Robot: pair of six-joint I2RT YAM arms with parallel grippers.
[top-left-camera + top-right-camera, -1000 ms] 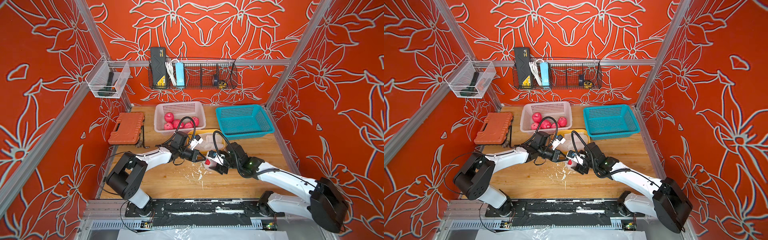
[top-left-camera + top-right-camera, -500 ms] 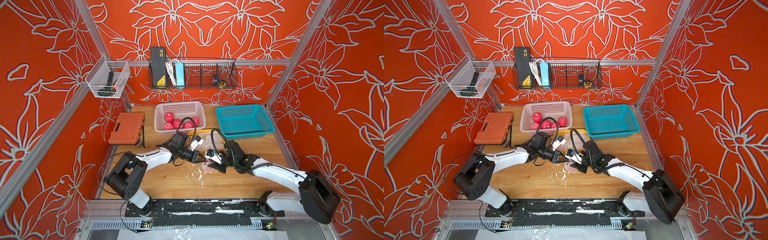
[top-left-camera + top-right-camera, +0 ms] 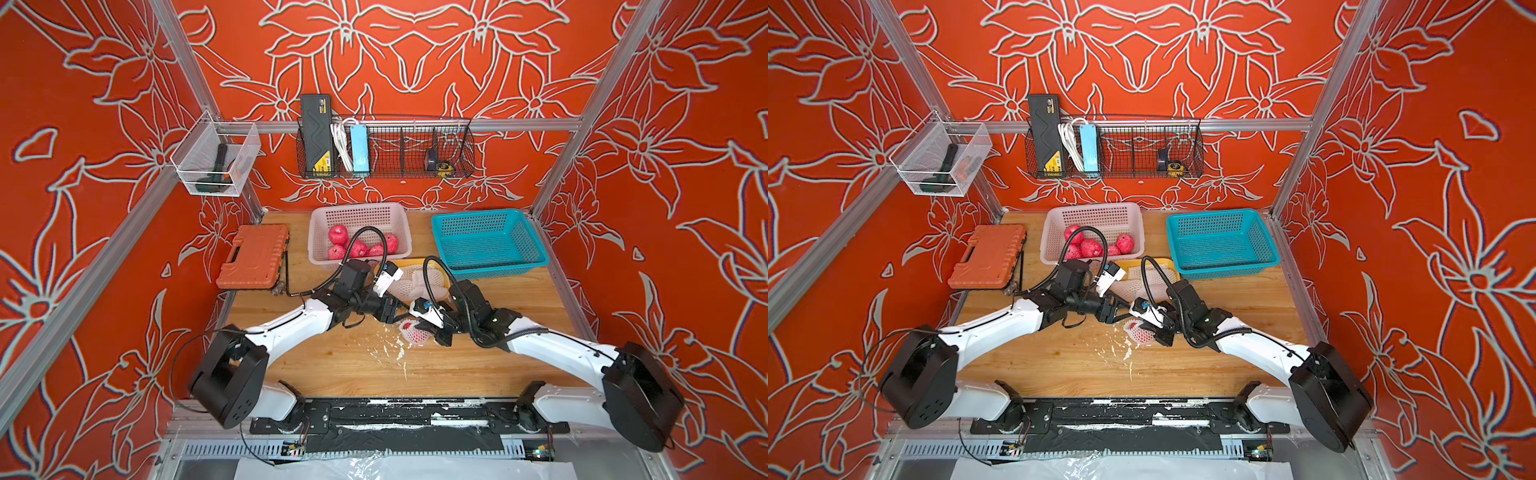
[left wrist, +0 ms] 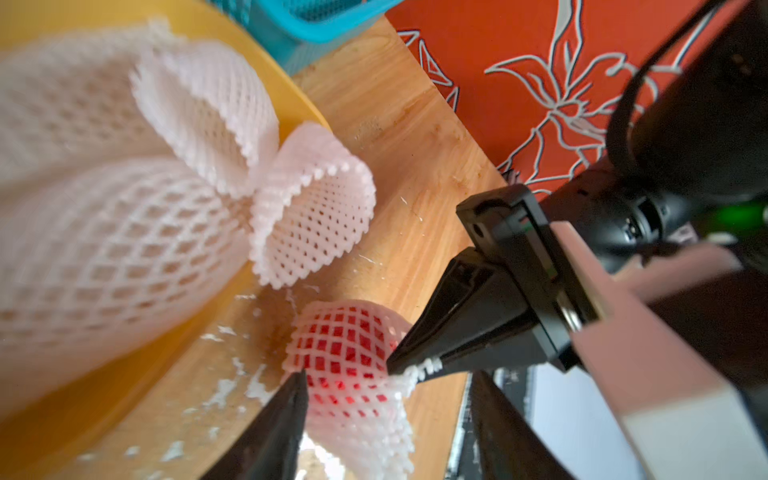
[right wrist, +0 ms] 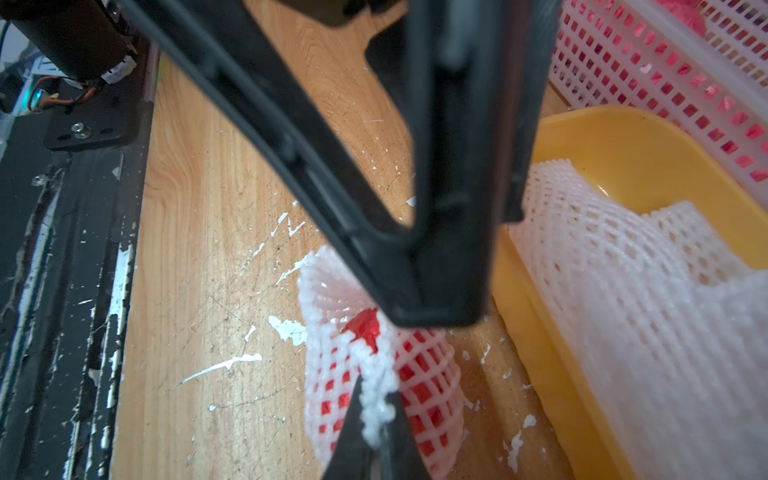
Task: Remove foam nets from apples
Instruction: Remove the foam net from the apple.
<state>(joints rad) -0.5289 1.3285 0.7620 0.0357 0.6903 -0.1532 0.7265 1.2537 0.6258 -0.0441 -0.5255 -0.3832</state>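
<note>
1 apple [image 4: 340,345] sits on the wood table [image 3: 332,365] near centre, just in front of the yellow tray [image 5: 623,141], w/ 1 foam net [image 5: 428,399] around it. Red skin shows through the mesh & at the net's open end. R gripper [image 5: 376,415] is clamped on a bunched edge of that net, jaws closed tight on the foam. L gripper [image 4: 386,395] is spread wide, its fingers [image 4: 286,415] either side of the net's flared end, gripping nothing; one tip is right at the mesh, contact can't be told. The 2 arms meet over the apple in both top views. Pink basket [image 3: 357,206] at the back holds 5 bare apples [image 3: 338,234], clustered toward its front. The yellow tray, between pink basket & netted apple, holds a pile of loose nets [image 4: 316,208]: approx 4 can be made out in the left wrist view, but they overlap, so exact no. is unsure. 1 teal basket [image 3: 507,265] stands to the right of the pink one, just beside the tray. 1 orange case [image 3: 253,255] lies to the left of the pink basket. White foam flakes [image 3: 390,349] are scattered on the wood in front of the apple. Back wall carries 1 black wire rack [image 3: 415,145]; left wall carries 1 clear bin [image 3: 195,166].
</note>
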